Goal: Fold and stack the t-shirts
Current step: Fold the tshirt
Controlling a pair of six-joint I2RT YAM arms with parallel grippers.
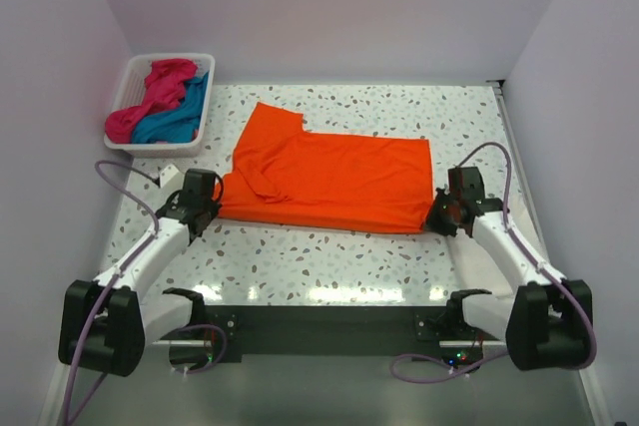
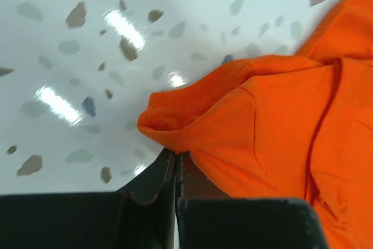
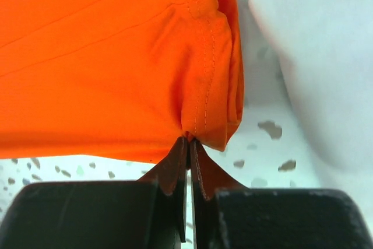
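The orange t-shirt point(image 1: 329, 177) lies spread and partly folded in the middle of the table. My left gripper point(image 1: 205, 209) is shut on its near left corner, where the cloth bunches at the fingertips in the left wrist view point(image 2: 175, 154). My right gripper point(image 1: 439, 216) is shut on its near right corner, pinching the stitched hem in the right wrist view point(image 3: 189, 139). The magenta-pink t-shirt point(image 1: 150, 97) and the teal-blue t-shirt point(image 1: 180, 112) lie crumpled in the white basket point(image 1: 132, 75) at the back left.
The speckled white table point(image 1: 329, 256) is walled in by white panels at the back and on both sides. The basket stands in the back left corner. Purple cables loop beside both arms.
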